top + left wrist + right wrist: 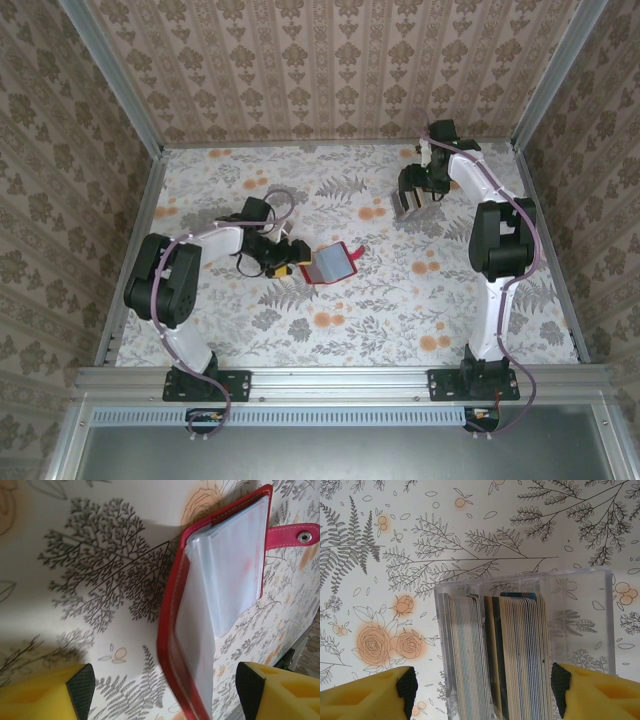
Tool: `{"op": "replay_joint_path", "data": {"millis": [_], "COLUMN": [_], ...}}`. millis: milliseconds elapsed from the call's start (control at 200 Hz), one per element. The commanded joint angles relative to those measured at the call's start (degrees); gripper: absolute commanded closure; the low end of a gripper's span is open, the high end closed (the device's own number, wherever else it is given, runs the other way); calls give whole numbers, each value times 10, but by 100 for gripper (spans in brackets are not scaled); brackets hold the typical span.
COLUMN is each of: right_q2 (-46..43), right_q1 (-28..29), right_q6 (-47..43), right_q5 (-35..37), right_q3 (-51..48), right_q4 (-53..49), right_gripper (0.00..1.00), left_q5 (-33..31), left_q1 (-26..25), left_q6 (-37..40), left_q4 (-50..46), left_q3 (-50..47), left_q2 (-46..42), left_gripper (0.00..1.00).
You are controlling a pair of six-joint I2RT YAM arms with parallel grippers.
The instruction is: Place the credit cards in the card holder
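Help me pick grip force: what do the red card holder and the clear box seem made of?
Card holder: matte red leather or imitation, judging by the stitched edge; metal-looking snap; cloudy flexible plastic sleeves inside. Clear box: rigid glossy transparent plastic, since the table print shows through its walls.

The left arm is folded sharply at the elbow, its forearm running low and rightward toward the middle, and the left gripper [283, 257] points down at a slant with its yellow, black-padded fingers [80, 687] spread wide apart. The right arm rises from its base toward the far right side and bends inward at the top. There the right gripper [410, 200] points downward, jaws likewise wide.
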Motion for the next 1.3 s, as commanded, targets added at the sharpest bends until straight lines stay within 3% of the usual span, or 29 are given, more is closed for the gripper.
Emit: {"op": "replay_joint_path", "data": {"millis": [0,475,965,1295], "right_q2": [-6,-4,-56,-69], "right_q1": [-3,-6,-20,-29], "right_q6": [-14,-59,-43,-40], "right_q5": [13,-15,-138,-167], "right_q3": [-5,-61,-101,-121], "right_q4": [-1,4,47,64], "right_gripper": [25,24,41,49], "left_q5": [-4,-14,-10,-11], "left_q1": [-7,-8,-11,-15], "left_q6": [-16,-16,3,8], "left_q4": [18,19,-3,-5], "left_q3": [15,14,26,25], "left_q2": [14,22,35,45], "left_gripper": [24,38,46,48]}}
